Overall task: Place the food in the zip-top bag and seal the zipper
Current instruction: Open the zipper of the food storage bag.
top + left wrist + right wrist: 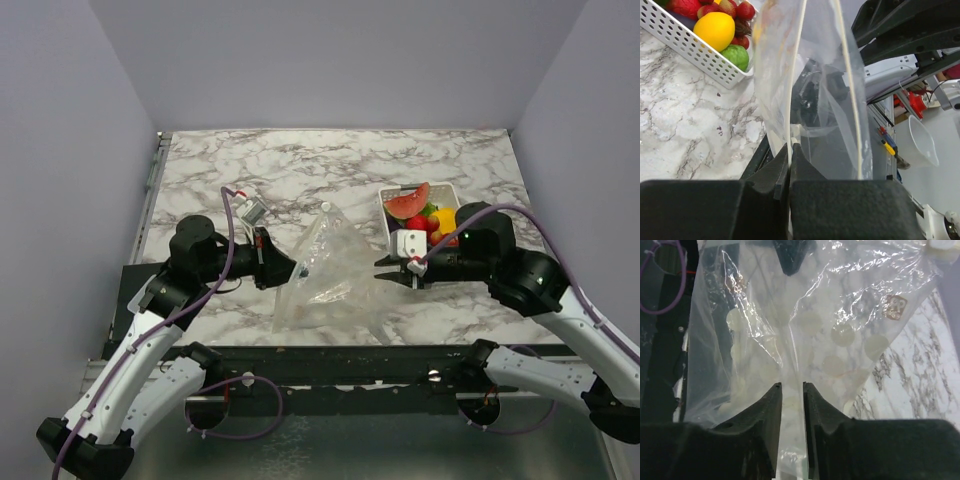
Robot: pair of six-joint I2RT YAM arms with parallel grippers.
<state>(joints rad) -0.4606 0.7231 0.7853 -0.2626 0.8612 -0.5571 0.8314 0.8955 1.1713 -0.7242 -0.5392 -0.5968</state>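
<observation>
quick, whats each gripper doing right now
Left gripper: closed, pinching the edge of the zip-top bag.
Right gripper: slightly open, with bag film in the gap but not clamped.

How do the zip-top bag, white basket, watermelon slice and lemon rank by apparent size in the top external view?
1. zip-top bag, clearly largest
2. white basket
3. watermelon slice
4. lemon, smallest, though only partly visible among the other fruit

The clear, pale-dotted zip-top bag (325,280) hangs crumpled from the left gripper above the marble table (250,160), its two whitish zipper (796,75) strips parted. The food (422,212), including a watermelon slice, lemon, lime and red berries, lies heaped in the white basket (690,47) just beside the bag.
</observation>
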